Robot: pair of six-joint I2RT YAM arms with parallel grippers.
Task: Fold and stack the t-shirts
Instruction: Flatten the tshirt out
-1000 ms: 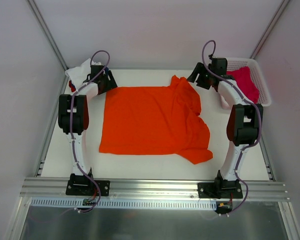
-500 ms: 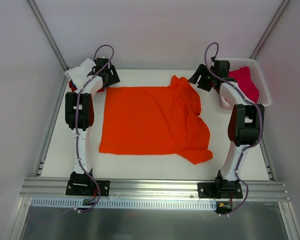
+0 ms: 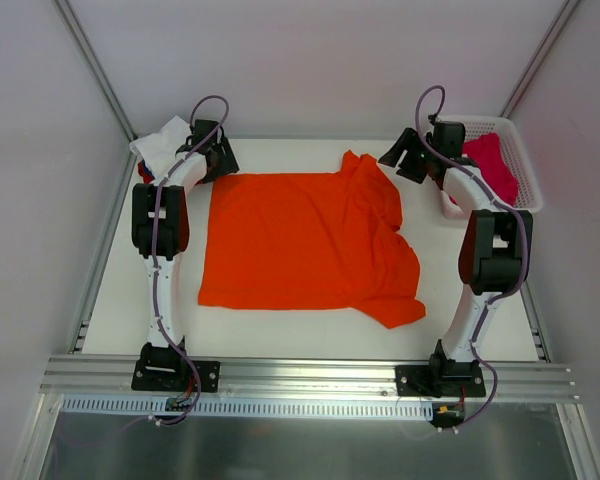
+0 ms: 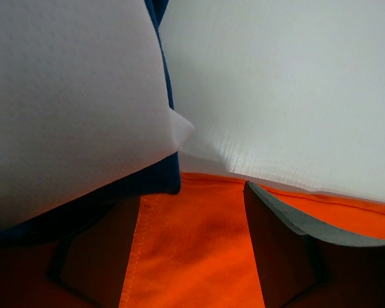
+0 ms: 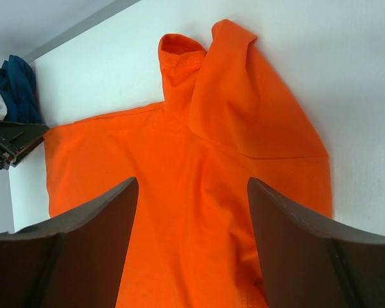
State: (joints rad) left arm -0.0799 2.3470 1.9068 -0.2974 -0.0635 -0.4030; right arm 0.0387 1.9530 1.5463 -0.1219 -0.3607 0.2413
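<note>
Top external: partly hides folded shirts (image 3: 155, 145) behind left gripper (image 3: 220, 163), magenta shirt (image 3: 492, 165) behind right arm. Right gripper (image 3: 398, 160) likewise spread wide, empty, near orange t-shirt (image 3: 300, 240) top corners.

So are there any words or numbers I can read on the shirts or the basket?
None can be read. The orange t-shirt is plain, the pink t-shirt in the white basket shows no print, and the folded white shirt in the far left corner shows none either.
</note>
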